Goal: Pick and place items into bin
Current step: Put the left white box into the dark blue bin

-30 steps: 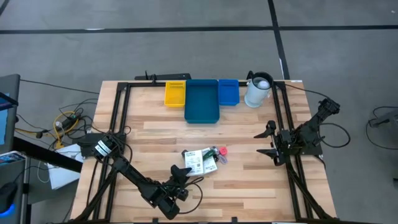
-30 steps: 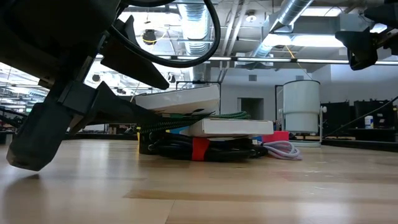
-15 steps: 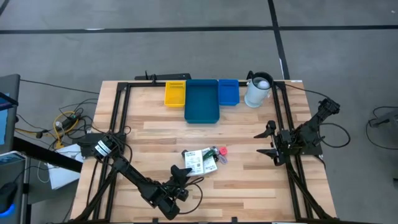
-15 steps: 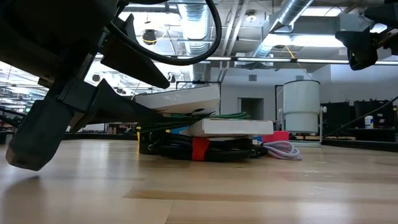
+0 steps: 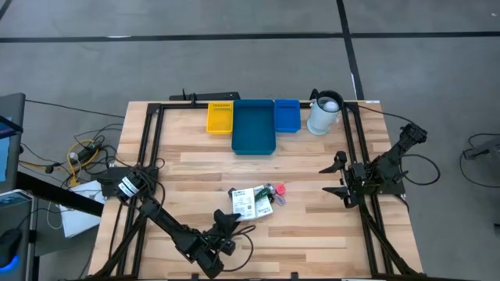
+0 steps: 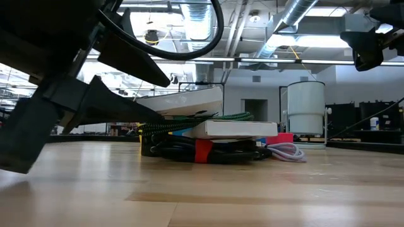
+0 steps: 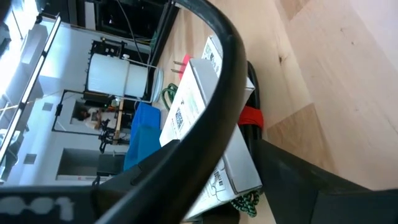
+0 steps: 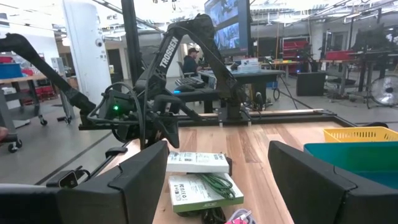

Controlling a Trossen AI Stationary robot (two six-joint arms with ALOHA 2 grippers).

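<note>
Left gripper: the dark two-finger left gripper (image 5: pixel 229 221) sits low at the near edge of the pale wooden slatted table (image 5: pixel 195 168), just short of the pile. Its fingers stand apart; the low view shows one finger (image 6: pixel 136 60) raised above the other, whose tip lies against the near side of the pile under the upper box. I cannot tell whether anything is clamped.

Items: a small heap of white printed boxes (image 5: pixel 251 200) lies just ahead of the left fingertips, stacked over a coiled black cable with a red band (image 6: pixel 203 151). A green coiled cord and a pink round piece (image 5: pixel 280 188) lie at the far side of the heap from those fingers. In the low view a green-and-black braided cord (image 6: pixel 233 117) rests on the lower flat white box (image 6: pixel 230 128).

Bin: a deep blue rectangular plastic bin (image 5: pixel 253 126) stands well beyond the heap, between a small yellow tray (image 5: pixel 219 117) and a small blue tray (image 5: pixel 287 115).

Jug: a white round jug (image 5: pixel 323 114) stands just beside the small blue tray.

Right gripper: the dark right gripper (image 5: pixel 337 177) hangs off to the side, well apart from the heap, fingers spread wide and holding nothing.
</note>
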